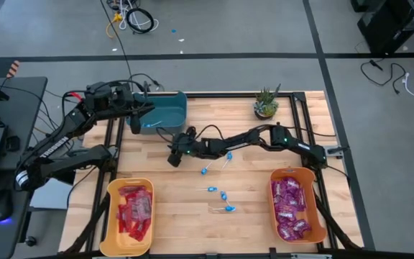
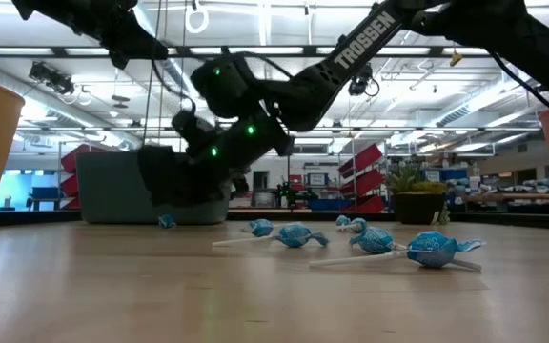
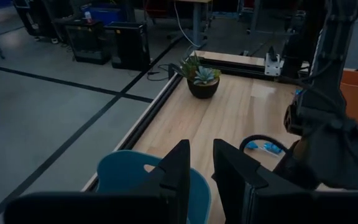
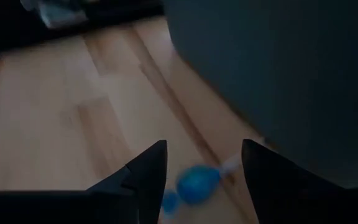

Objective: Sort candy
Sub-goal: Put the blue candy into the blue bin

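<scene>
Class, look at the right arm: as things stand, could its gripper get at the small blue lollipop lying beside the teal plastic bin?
Probably yes. The right gripper hangs low with its jaws open either side of the small blue lollipop, which lies on bare wood beside the teal plastic bin. Nothing sits between them; the bin wall is close, though.

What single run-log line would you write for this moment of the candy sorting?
right gripper: open, over blue lollipop beside teal plastic bin | left gripper: above bin, nothing visibly held | loose lollipops on wooden table
</scene>
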